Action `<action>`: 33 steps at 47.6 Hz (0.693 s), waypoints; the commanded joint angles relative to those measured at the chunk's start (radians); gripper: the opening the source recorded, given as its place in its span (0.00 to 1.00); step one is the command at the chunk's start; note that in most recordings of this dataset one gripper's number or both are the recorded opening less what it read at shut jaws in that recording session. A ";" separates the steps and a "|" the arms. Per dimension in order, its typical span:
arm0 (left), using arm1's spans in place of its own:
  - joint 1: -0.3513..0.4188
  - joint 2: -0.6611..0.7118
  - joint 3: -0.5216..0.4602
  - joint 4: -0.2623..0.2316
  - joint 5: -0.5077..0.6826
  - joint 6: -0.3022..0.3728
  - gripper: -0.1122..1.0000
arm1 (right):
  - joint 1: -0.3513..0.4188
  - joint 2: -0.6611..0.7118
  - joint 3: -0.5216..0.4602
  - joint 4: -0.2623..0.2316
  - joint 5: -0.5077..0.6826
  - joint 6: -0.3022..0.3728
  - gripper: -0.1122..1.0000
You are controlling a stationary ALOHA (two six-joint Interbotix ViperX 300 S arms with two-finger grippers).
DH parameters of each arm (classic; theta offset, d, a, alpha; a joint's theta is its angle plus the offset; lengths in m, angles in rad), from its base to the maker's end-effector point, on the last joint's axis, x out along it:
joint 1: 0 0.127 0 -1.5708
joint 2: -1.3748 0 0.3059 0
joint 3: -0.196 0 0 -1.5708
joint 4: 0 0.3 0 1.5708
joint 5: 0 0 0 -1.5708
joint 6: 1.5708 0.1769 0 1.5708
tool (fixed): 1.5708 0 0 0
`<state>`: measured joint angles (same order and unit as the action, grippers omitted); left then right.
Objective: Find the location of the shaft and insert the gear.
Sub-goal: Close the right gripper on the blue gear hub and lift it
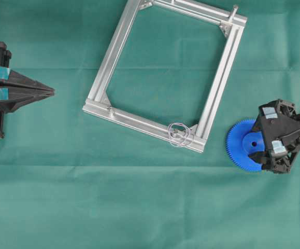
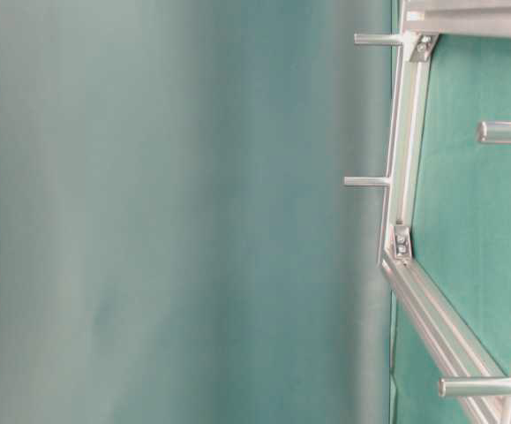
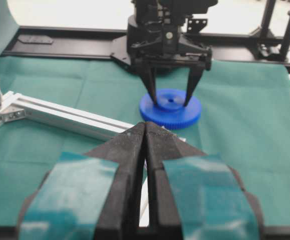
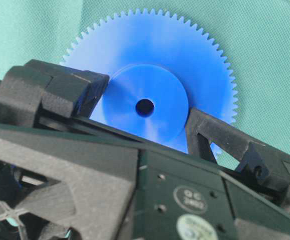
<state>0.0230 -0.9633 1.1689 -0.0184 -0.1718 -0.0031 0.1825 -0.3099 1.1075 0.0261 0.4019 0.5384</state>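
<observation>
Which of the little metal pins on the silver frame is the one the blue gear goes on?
Find the silver frame on the green cloth. Go to its corner closest to the blue gear, which the right gripper straddles. The pin there has thin wire loops around it; the other pins are bare.

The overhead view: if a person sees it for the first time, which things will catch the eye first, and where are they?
The bright blue gear stands out first, flat on the green cloth at the right, with the right gripper over it, jaws straddling the raised hub. Next comes the silver aluminium frame, lying tilted in the upper middle. At its lower right corner a short shaft is ringed by thin wire loops.
</observation>
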 commanded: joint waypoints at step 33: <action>0.003 0.009 -0.020 -0.003 -0.002 -0.003 0.11 | 0.041 0.026 -0.012 0.003 0.028 0.035 0.73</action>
<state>0.0245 -0.9633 1.1689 -0.0184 -0.1687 -0.0046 0.2086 -0.2976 1.0922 0.0245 0.4188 0.5660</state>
